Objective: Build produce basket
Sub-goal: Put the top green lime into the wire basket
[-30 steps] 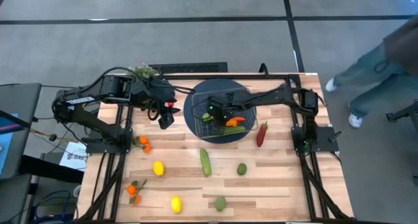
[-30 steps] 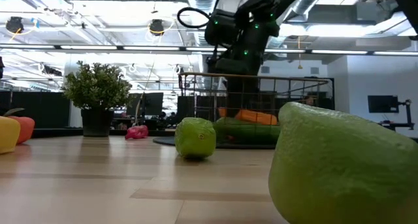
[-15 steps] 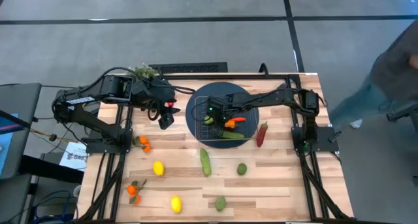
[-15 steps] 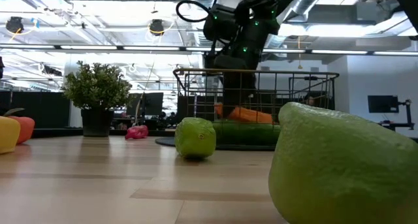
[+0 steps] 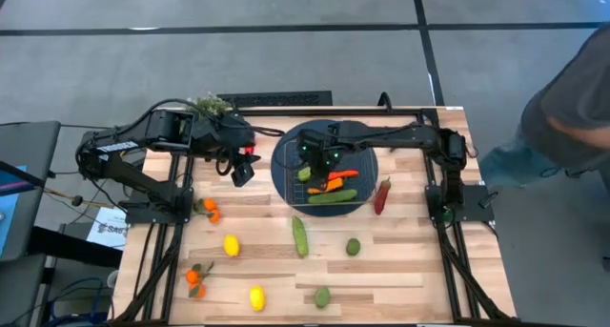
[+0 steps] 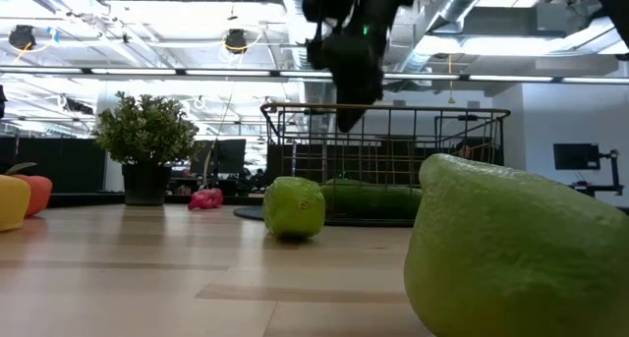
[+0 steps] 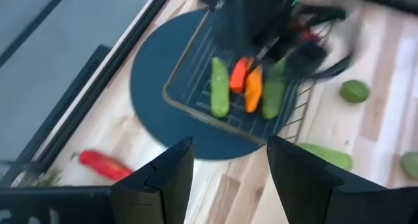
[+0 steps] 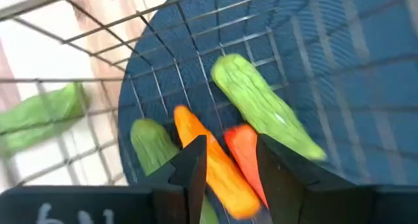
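Observation:
The wire basket (image 5: 329, 174) stands on the round blue mat (image 5: 284, 163) at the table's far middle. In it lie two green cucumbers (image 8: 264, 110) (image 8: 150, 142), an orange carrot (image 8: 212, 165) and a red pepper (image 8: 245, 155). My right gripper (image 8: 228, 168) hangs open near the basket's middle, its fingertips just below the rim in the low view (image 6: 351, 116), holding nothing. My left gripper (image 5: 242, 174) (image 7: 228, 178) waits open left of the mat, raised and pointing at the basket.
Loose produce lies on the wooden table: a red pepper (image 5: 382, 195), a cucumber (image 5: 300, 236), limes (image 5: 353, 247) (image 5: 322, 296), lemons (image 5: 231, 245) (image 5: 256, 297) and small oranges (image 5: 208, 210) (image 5: 195, 279). A leafy plant (image 5: 212, 104) stands far left. A person (image 5: 572, 108) passes on the right.
My right gripper has let go of the orange carrot, which now lies flat in the basket, and has risen straight up until its fingertips are just below the rim. The person beside the table has moved.

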Robot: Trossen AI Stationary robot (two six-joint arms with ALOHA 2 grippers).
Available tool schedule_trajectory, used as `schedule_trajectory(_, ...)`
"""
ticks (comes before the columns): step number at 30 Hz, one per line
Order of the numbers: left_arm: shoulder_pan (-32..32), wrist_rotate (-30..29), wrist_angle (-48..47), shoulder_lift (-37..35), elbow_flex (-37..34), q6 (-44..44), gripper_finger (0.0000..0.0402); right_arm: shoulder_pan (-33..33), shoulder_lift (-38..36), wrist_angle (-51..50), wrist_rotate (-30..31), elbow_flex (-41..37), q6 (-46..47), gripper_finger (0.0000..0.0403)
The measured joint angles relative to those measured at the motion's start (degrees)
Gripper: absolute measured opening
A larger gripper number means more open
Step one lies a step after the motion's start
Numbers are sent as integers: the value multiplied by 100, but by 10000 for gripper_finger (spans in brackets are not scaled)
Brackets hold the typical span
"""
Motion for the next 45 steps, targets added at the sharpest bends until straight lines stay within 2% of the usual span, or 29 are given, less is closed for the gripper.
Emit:
schedule_trajectory(6,0,-70,-281,0,0,-76,181,385,-15,-2395,714,1219,469,136)
schedule_trajectory(9,0,-70,-281,0,0,-18,181,683,-220,-3118,1108,1379,1141,133)
schedule_trajectory(13,0,-73,-281,-2,0,73,181,1175,-905,-3064,1297,1083,2270,135)
schedule_trajectory(17,0,-75,-277,-2,0,209,181,1813,-1662,-3037,1902,356,4045,137)
schedule_trajectory(20,0,-73,-279,0,0,286,181,2336,-2273,-3029,1984,-355,5621,136)
schedule_trajectory(24,0,-74,-278,-2,0,436,181,3076,-2652,-2107,1976,-1204,6661,137)
schedule_trajectory(27,0,-73,-279,-2,0,473,181,3470,-2648,-1323,1890,-1459,6737,135)
schedule_trajectory(31,0,-63,-281,-2,0,467,181,3748,-2270,-548,1686,-1481,6448,133)
schedule_trajectory(37,-64,142,-434,-2,0,300,181,3817,-1563,663,1263,-1487,6015,134)
schedule_trajectory(40,-79,134,-429,-2,0,223,181,3647,-1173,1426,1079,-1483,5835,134)
schedule_trajectory(43,-74,126,-424,-2,0,202,181,3446,-746,1867,537,-1479,5703,135)
schedule_trajectory(45,-76,137,-431,0,0,209,181,3389,-496,1757,6,-1481,5700,134)
